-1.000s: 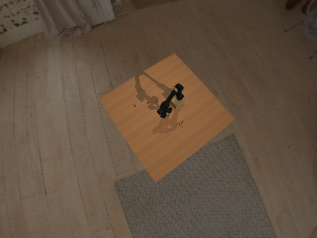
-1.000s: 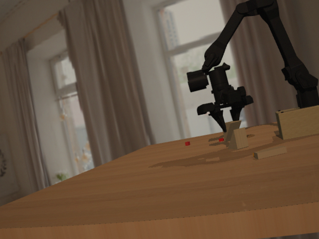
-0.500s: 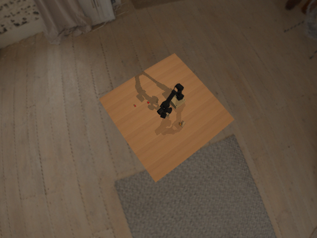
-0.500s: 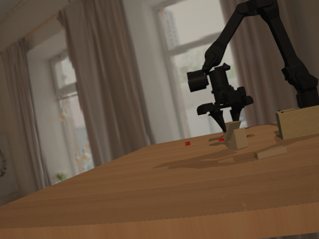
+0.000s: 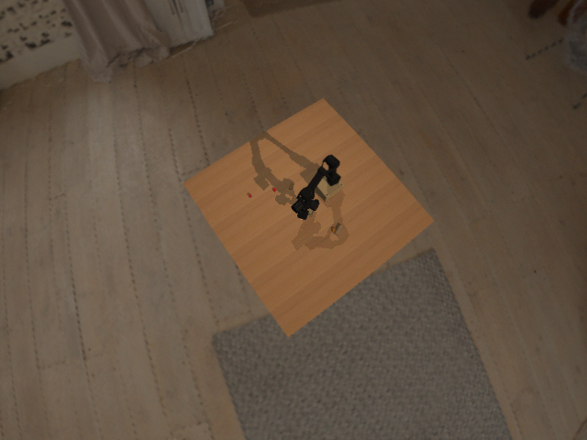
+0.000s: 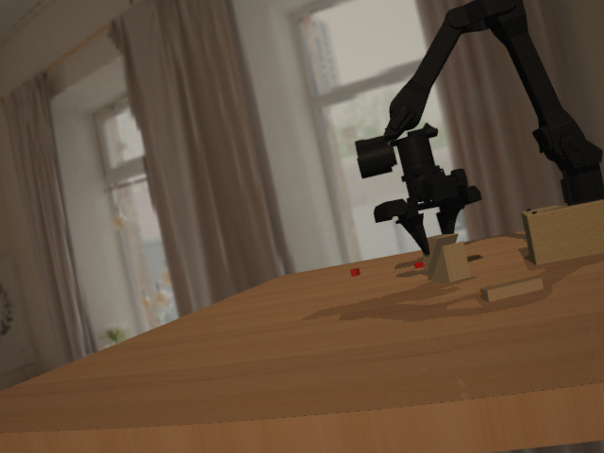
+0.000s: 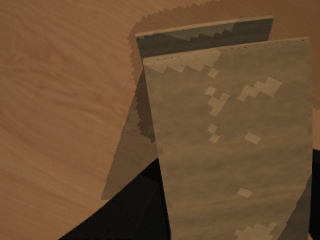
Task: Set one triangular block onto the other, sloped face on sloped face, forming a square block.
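Observation:
My gripper points down and is shut on a pale wooden triangular block, flat face up and sloped face down. The other triangular block stands on the table with its slope facing the held one. In the exterior view the held block is beside and over that slope, its top a little higher than the lower block's peak. Whether the slopes touch is hidden. In the wrist view a dark strip of the lower block shows beyond the held block's far edge, so the ends look uneven.
Two small red cubes lie on the table. A narrow wooden bar lies nearby. A wooden box stands by the arm's base.

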`<move>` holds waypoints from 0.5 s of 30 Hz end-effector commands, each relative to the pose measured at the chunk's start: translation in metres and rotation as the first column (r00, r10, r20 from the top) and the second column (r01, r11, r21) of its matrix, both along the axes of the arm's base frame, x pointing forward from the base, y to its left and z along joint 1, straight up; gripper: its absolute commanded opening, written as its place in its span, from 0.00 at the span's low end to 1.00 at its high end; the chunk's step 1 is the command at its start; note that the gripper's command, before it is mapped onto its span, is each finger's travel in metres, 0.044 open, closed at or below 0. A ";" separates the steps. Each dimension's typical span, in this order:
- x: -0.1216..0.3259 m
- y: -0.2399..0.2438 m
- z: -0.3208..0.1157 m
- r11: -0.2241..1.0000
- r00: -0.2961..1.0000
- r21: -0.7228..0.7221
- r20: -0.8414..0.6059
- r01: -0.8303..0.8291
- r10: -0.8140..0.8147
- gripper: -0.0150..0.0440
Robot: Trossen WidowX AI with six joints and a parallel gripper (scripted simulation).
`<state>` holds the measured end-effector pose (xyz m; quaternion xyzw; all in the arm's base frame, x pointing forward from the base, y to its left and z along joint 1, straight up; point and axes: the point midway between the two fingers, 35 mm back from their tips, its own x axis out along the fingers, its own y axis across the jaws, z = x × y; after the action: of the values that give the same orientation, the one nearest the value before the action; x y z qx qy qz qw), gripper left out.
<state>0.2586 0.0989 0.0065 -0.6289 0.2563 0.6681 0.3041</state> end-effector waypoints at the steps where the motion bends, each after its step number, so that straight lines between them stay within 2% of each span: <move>1: -0.002 0.001 -0.004 1.000 1.000 0.002 -0.005 0.005 -0.005 0.25; 15: -0.005 0.003 -0.012 1.000 1.000 0.004 -0.005 0.006 -0.006 0.25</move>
<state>0.2560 0.1014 -0.0026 -0.6288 0.2559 0.6680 0.3048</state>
